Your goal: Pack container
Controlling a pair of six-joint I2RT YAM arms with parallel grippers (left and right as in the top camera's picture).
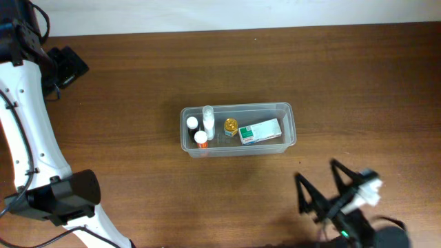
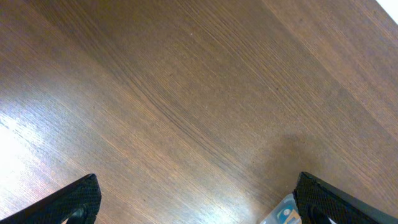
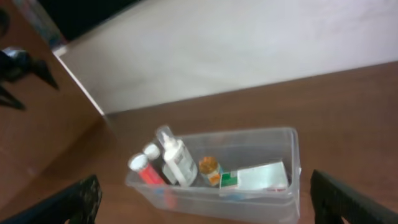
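Overhead: clear rimmed container [image 1: 291, 125] holds bottles [image 1: 200, 138] and carton [image 1: 260, 131]; left end effector [image 2: 198, 190], right end effector [image 1: 316, 171] spread, empty.

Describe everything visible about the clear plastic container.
The container is a shallow rectangular tub of clear, translucent plastic with rounded corners and a rim. It sits upright and open-topped on the wooden table, near its middle, long side left to right in the overhead view. Inside are a white-and-green carton, a yellow-capped jar, a white bottle and two small white-capped bottles.
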